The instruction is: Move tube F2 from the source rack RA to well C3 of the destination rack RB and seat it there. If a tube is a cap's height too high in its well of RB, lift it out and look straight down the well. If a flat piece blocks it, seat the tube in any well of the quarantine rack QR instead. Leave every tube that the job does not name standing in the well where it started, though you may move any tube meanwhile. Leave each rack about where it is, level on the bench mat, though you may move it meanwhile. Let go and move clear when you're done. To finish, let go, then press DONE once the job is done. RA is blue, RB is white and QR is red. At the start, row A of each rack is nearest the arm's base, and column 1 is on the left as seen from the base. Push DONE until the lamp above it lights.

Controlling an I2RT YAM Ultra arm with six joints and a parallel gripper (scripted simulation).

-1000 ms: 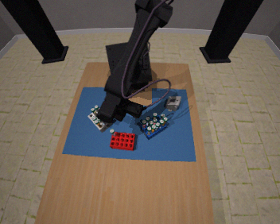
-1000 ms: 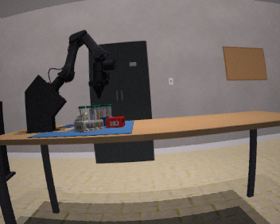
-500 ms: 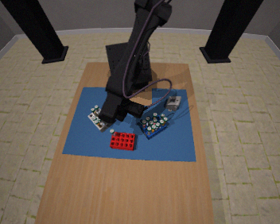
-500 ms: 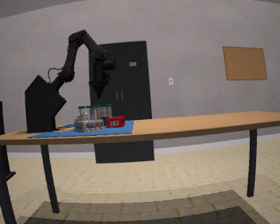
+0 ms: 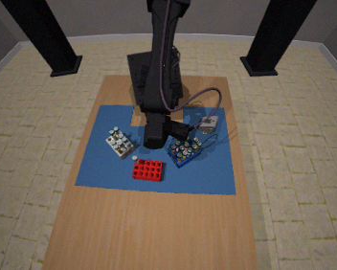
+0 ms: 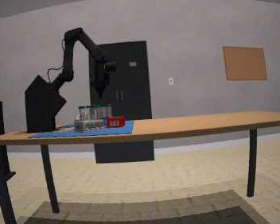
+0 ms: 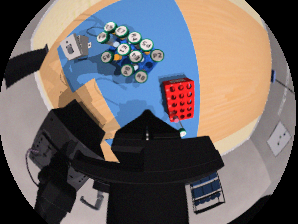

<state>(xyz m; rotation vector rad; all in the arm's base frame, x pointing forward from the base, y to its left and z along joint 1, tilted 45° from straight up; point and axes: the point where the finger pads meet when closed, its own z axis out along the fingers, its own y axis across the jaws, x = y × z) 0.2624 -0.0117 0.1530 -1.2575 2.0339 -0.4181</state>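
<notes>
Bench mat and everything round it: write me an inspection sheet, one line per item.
Surface: blue mat on a wooden table.
Blue rack: holds many capped tubes.
White rack: also holds capped tubes.
Red rack: one capped tube at a corner; seating cannot be told.
Button box: on the mat, beyond the blue rack; lamp state unclear.
Clutter: nothing seen.
Hand: shut, empty, above the racks.
Cable: loops out beside the arm.
Surroundings: dark cabinet and cork board behind the table.
</notes>
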